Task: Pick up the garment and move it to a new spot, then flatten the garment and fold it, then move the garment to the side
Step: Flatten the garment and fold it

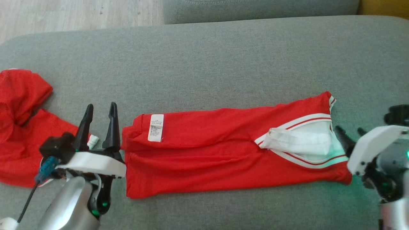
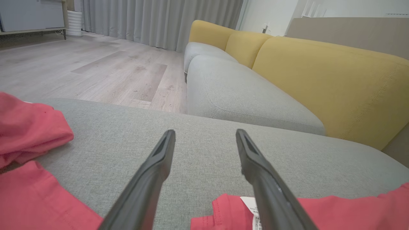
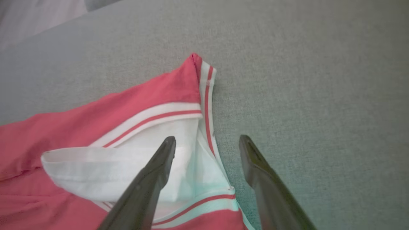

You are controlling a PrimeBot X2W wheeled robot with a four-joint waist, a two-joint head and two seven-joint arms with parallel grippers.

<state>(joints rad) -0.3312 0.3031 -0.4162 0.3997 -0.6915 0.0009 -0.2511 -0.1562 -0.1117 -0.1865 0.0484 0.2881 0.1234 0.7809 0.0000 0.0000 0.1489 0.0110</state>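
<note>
Trouble I'm expecting, going by the head view: the red garment point(image 1: 207, 153) is lying as a long strip across the grey cushion point(image 1: 204, 57). Its top layer is sitting loose, so if I'm grabbing only one layer at either end, the fold is going to peel open on the lift. A second red garment point(image 1: 22, 127) is bunched just left of the left gripper point(image 1: 101, 105), and I'm risking snagging that one instead. The left gripper's fingers are standing apart with nothing in them, just off the strip's left end, near the care label point(image 1: 156, 127). The right gripper point(image 1: 350, 131) is hovering at the opposite end by the striped trim point(image 1: 306, 119), half hidden behind its own white housing.

Left wrist view: the fingers are spread wide and pointing out over bare cushion toward the yellow sofa back point(image 2: 319, 80). The label corner is sitting low, behind the finger on that view's right, so closing here is probably catching nothing, or just an edge.

Right wrist view: these fingers are open and empty too. One is hanging over the white lining point(image 3: 105, 166), the other over bare cushion, with the trimmed edge running between them. That lining flap is sticking out, and I'm thinking a pinch here is dragging it further and wrecking the fold.
</note>
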